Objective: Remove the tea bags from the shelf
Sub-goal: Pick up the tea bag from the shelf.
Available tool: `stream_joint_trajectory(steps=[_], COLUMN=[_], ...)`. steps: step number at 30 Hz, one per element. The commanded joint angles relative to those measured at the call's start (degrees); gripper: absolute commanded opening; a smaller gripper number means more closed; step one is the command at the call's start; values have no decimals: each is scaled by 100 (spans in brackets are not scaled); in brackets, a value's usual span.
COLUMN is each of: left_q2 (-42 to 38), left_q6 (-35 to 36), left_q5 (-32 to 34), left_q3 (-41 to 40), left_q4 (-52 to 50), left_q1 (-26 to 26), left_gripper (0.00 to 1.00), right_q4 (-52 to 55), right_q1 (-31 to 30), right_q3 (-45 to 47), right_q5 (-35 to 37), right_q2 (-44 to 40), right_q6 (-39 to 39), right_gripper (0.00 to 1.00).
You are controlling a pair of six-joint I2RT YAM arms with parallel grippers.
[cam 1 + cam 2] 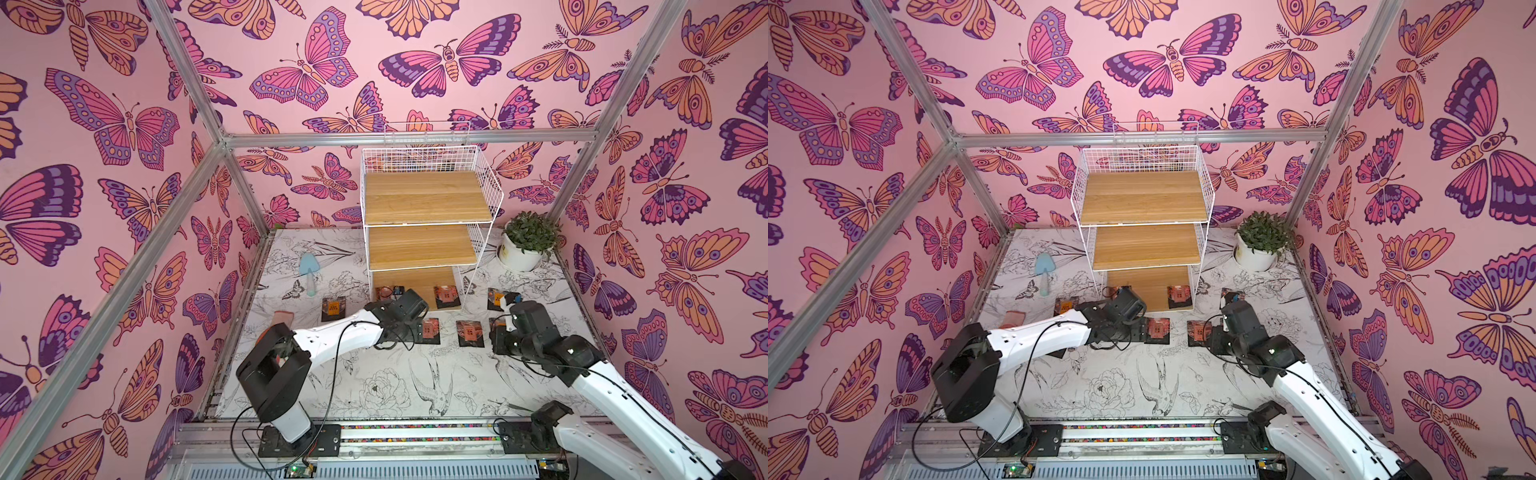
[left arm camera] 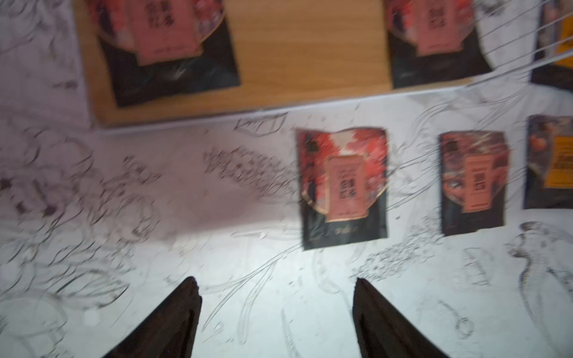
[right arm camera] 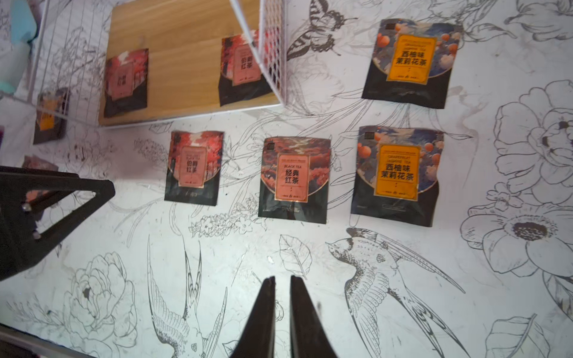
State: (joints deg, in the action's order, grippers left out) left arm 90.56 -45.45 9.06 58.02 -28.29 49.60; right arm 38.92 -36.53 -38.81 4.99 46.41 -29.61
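Observation:
The shelf (image 1: 428, 216) stands at the back of the table; its two upper boards are bare. Two pink-labelled tea bags (image 3: 125, 82) (image 3: 242, 69) lie on its lowest board (image 2: 304, 55). On the table in front lie more tea bags: two pink ones (image 3: 193, 167) (image 3: 294, 179) and two orange ones (image 3: 397, 175) (image 3: 409, 62). A further orange one (image 1: 332, 309) lies left of the shelf. My left gripper (image 2: 276, 283) hovers open over bare table just before the lowest board, holding nothing. My right gripper (image 3: 282, 279) is slightly open and empty, above the table nearer the front than the row of bags.
A white plant pot (image 1: 521, 253) stands right of the shelf. A light blue trowel (image 1: 308, 270) and a pinkish glove (image 1: 283, 318) lie on the left. The shelf's wire side (image 3: 273, 52) rises between the board and the right-hand bags. Metal frame posts line the table edges.

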Motion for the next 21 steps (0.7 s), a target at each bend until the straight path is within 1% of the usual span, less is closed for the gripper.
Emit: stream_joint_trajectory(steps=[1,4,8,12,14,15,18,21], left_q2=[-632,-1238,-2187,-2917,-3139,-3194,-3272,-3274], left_q6=[-318,-299,-252,-190,-80,-25,151,216], left_q5=[315,152,45,-164,-256,-313,-539,-610], left_q3=[-623,-1100,-1494,-1808,-1879,-1904,-1913,-1997], left_q4=[-209,-495,-1042,-1141,-1111,-1105,-1031,-852], left_q1=[-209,-640,-1340,-2081,-2358,-2475,-2805,-2881], left_gripper=[81,81,81,82,82,82,83,83], right_q4=[-483,-1080,-1675,-2468,-2828,-2892,-2988,-3084], right_q1=[-749,-1380,-1756,-1830,-1862,-1883,-1932,-1934], right_q3=[113,346,185,-195,-415,-564,-1085,-1532], right_q5=[1118,1511,1658,1523,1464,1444,1339,1395], right_q2=[19,222,957,2005,2609,2867,3685,4413], right_q6=[-652,-640,-439,-259,-99,-23,186,376], right_gripper=[18,22,24,38,46,48,50,51])
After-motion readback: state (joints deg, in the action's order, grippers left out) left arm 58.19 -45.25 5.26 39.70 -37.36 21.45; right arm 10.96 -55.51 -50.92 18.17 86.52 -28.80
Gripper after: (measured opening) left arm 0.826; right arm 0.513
